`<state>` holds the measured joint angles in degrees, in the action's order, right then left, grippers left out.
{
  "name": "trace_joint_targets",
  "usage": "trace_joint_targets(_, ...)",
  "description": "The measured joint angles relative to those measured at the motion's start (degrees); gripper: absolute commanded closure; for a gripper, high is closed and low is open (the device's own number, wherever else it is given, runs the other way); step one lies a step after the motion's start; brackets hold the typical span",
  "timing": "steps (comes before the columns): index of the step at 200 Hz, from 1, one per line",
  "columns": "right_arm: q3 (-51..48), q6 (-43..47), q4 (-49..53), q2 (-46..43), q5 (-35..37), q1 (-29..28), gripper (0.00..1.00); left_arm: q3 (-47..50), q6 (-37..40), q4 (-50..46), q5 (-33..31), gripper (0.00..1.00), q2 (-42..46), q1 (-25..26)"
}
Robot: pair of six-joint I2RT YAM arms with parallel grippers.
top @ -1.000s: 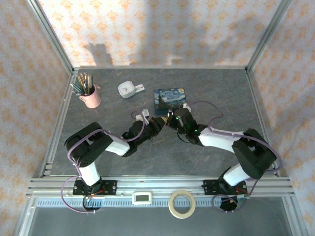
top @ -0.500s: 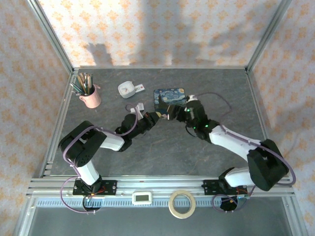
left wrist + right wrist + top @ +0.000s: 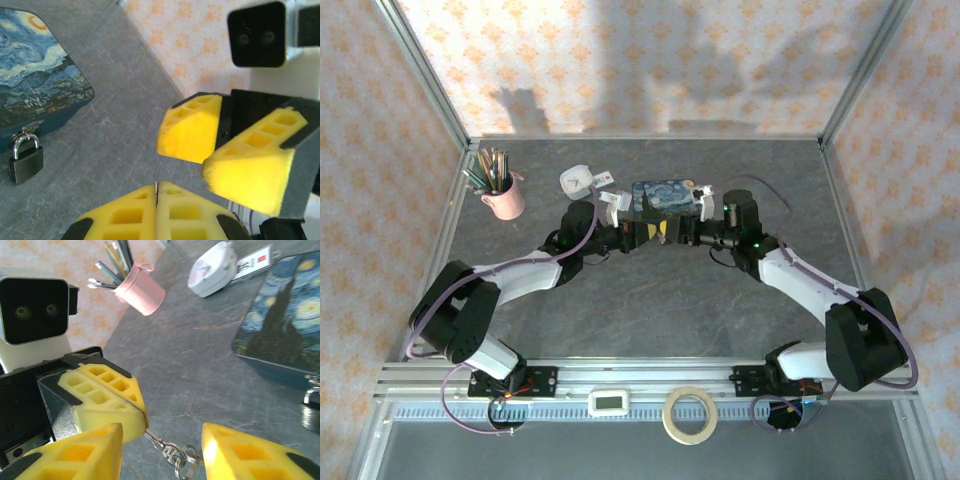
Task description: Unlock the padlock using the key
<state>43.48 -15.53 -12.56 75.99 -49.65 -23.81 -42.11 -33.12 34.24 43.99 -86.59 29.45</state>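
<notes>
While the two grippers met lower down a second ago, both have now risen and the meeting point still lies just before the near edge of the blue tin (image 3: 665,194). The tin, the pink cup (image 3: 506,200) and the white round object (image 3: 577,181) lie where they did.

Left gripper (image 3: 642,232): jaws fully closed, as they were a second ago. From the right wrist its yellow pads (image 3: 107,400) are pressed together on the key (image 3: 159,442), whose thin silvery shaft juts out from between them, with a small split ring (image 3: 186,457) hanging at its free end.

Right gripper (image 3: 672,233): jaws apart, holding nothing. From its own wrist, its fingers (image 3: 75,452) stand either side of the key's free end with a clear gap to it. From the left wrist these same fingers (image 3: 192,127) face the left gripper (image 3: 156,189) tip to tip, close but apart.

Padlock (image 3: 26,159): closed, its shackle through the hasp on the front wall of the tin (image 3: 35,85), body hanging against that wall and resting at table level. From the right wrist it sits at the frame's right edge (image 3: 313,410), cut off, well apart from the key.

Pencils (image 3: 112,262) stand in the cup (image 3: 142,294).
</notes>
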Motion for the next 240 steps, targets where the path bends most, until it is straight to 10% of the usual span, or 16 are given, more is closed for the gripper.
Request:
trace_joint_targets(98,-5.2,-2.2,-9.2,1.4,-11.3,0.0,0.68,0.6,4.3,-1.3,3.6,1.0,2.6,-1.1)
trace_joint_targets(240,-6.5,-2.7,-12.3,1.9,-6.4,-0.2,0.65,2.2,2.1,1.7,5.4,1.0,2.8,-1.1)
